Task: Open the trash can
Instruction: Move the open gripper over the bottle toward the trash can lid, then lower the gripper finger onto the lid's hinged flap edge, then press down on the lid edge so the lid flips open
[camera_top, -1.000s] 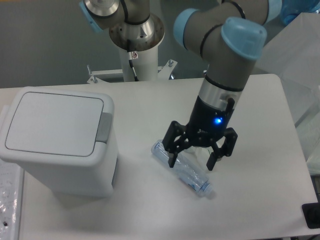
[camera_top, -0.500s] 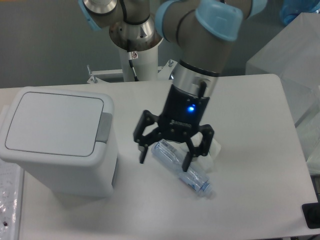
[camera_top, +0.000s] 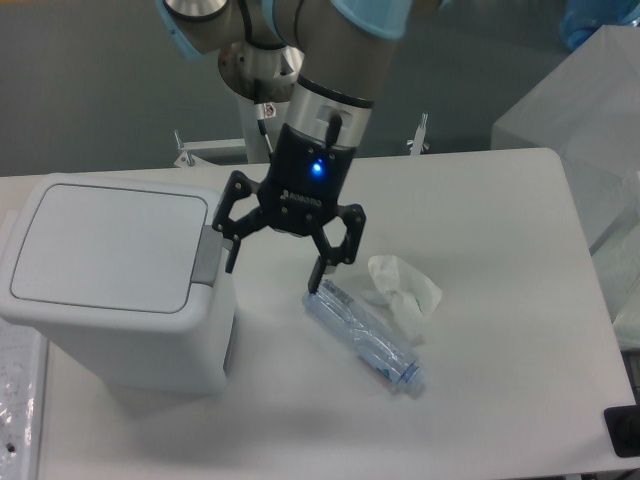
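While lidded, trash can (camera_top: 115, 290) sits beside spread tool (camera_top: 275, 268).

The upper part of the arm (camera_top: 330, 60) is cut off by the top edge. The trash can (camera_top: 120, 290) just reaches the picture's left edge, and the gripper (camera_top: 275, 262) hides part of its grey tab (camera_top: 207, 255).
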